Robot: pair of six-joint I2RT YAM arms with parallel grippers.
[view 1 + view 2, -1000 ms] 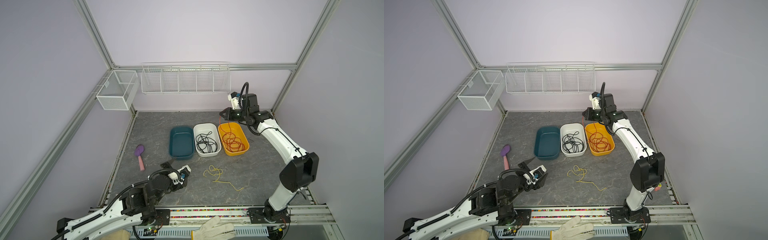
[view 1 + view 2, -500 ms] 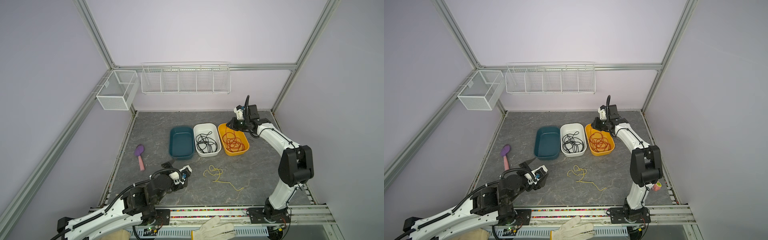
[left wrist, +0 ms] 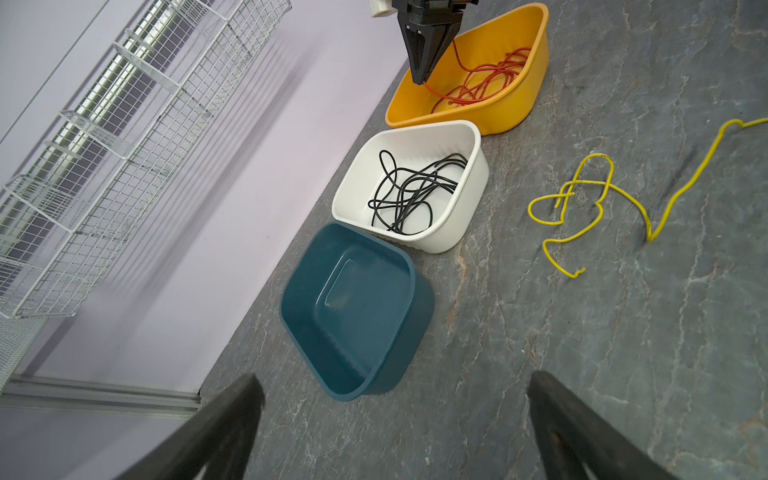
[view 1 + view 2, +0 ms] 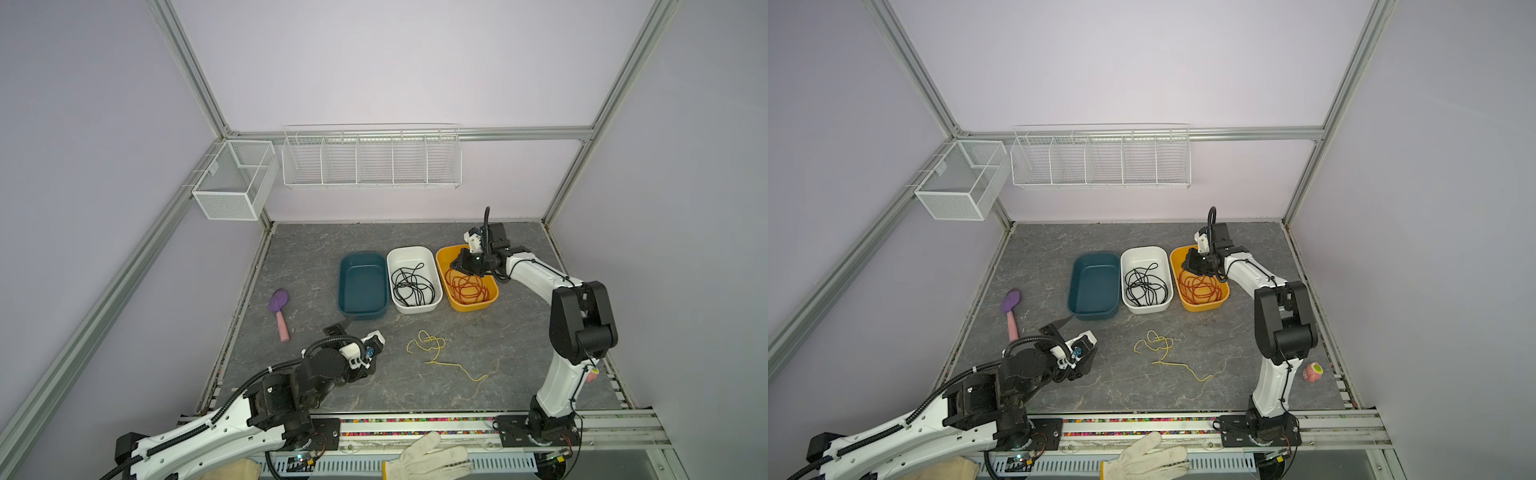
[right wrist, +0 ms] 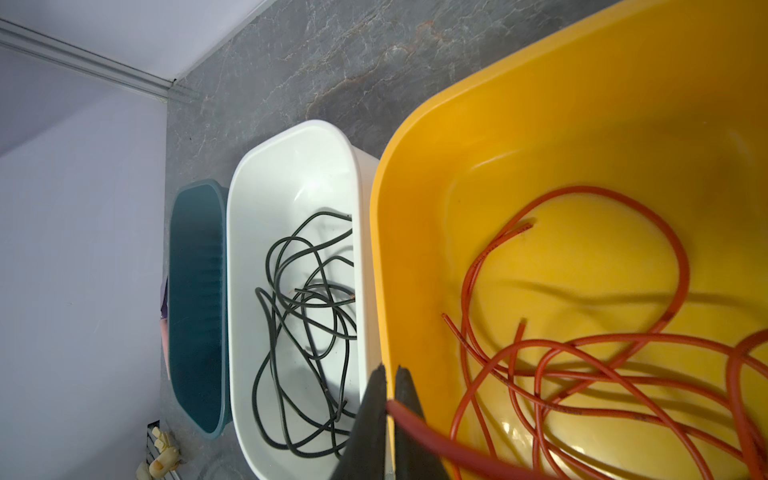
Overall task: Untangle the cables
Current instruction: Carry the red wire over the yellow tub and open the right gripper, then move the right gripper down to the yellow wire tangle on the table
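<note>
Gripping red cable (image 5: 419,426) with right pincer (image 5: 390,372), clenched, over orange tub (image 4: 469,306) at 1 o'clock on bench (image 4: 311,249); probably feeding last stretch onto coil inside. Slanting from grip toward 4 o'clock. Parked at 7 o'clock with left pincer (image 3: 397,380) released. Lying loose mid-bench: yellow cable (image 4: 435,353), tail toward 4 o'clock.

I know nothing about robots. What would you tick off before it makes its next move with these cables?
1. Right gripper shut on red cable: ok.
2. Red cable's coil inside yellow bin: ok.
3. Left gripper open and holding nothing: ok.
4. Black cable in white bin: ok.
5. Yellow cable binned: not ok, it lies loose on the table.
6. Yellow cable free of knots: cannot tell, its loops cross.
</note>
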